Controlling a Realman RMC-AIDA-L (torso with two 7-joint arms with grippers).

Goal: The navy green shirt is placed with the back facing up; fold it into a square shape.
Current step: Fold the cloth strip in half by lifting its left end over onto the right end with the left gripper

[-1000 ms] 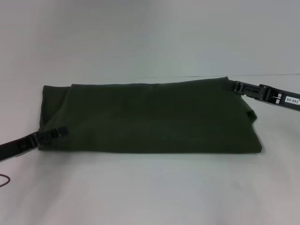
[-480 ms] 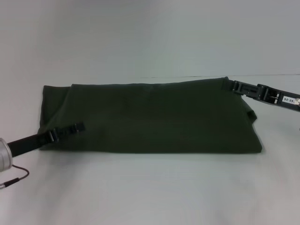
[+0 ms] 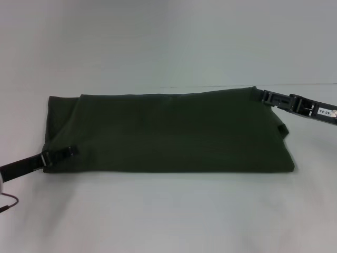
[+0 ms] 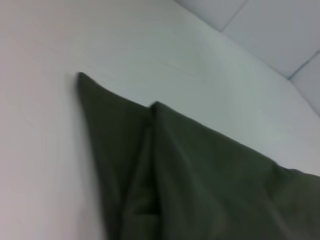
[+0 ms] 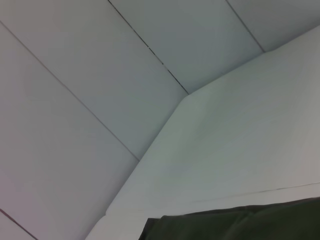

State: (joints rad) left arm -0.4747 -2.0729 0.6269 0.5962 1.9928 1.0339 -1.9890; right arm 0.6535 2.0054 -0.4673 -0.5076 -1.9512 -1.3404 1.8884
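The navy green shirt (image 3: 168, 132) lies on the white table, folded into a long flat band that runs left to right, plain side up. My left gripper (image 3: 73, 149) lies low over the shirt's front left corner. My right gripper (image 3: 258, 96) is at the far right corner of the shirt, open. The left wrist view shows a pointed corner and a fold of the shirt (image 4: 200, 180). The right wrist view shows only a strip of the shirt (image 5: 240, 225).
The white table (image 3: 168, 211) stretches in front of the shirt, and a pale wall (image 3: 168, 42) stands behind it. A thin dark cable (image 3: 8, 203) hangs by my left arm at the left edge.
My left gripper reached further onto the shirt half a second ago and has since drawn back to the front left corner. The right gripper and the shirt have not moved.
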